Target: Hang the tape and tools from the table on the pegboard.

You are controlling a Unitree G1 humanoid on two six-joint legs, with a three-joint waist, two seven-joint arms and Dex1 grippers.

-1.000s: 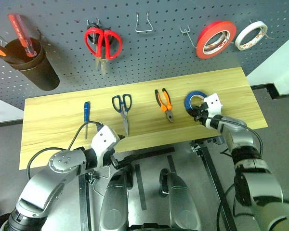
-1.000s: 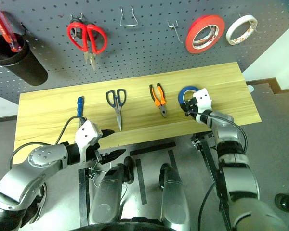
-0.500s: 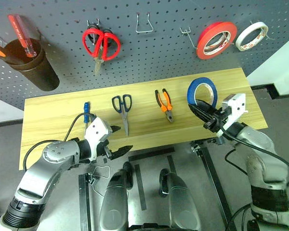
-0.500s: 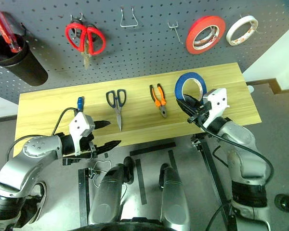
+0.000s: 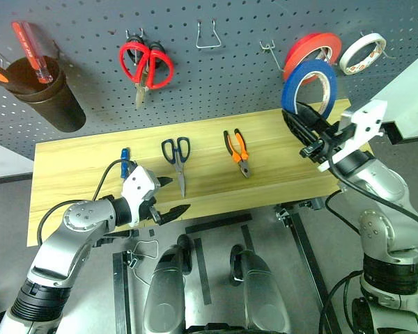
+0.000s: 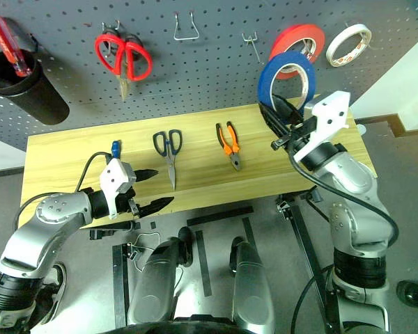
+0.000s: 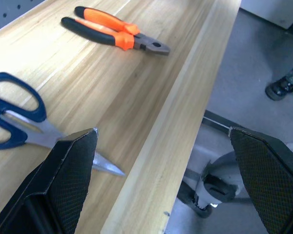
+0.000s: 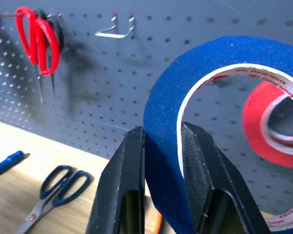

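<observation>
The right gripper [image 5: 297, 120] is raised in front of the pegboard [image 5: 216, 83], above the right end of the worktop [image 5: 76, 174]. Its fingers [image 8: 124, 185] are clamped on the band of the blue tape [image 5: 308, 85], one finger outside the ring and one inside. The roll stands upright on edge, clear of the worktop surface. It overlaps the lower left part of the red-orange roll [image 5: 306, 46] hanging on the pegboard; whether the two touch cannot be told. A small double hook [image 5: 268, 49] sits on the pegboard just left of the blue tape, and a white roll [image 5: 363, 51] hangs right of the red-orange roll.

On the worktop, left of the tape, lie the pliers [image 5: 237, 151], then the dark-blue-handled scissors [image 5: 177, 158], then the blue-handled screwdriver [image 5: 125, 161], each well apart from its neighbour. The strip of worktop between the pliers and the right edge is bare.

The left gripper [image 5: 168, 197] hovers at the front edge of the worktop, near the scissor tips. Its fingers [image 7: 68, 165] are spread wide and hold nothing.

Red-handled scissors [image 5: 147, 64] and a wire hook [image 5: 207, 35] hang on the pegboard above the dark-blue-handled scissors.
</observation>
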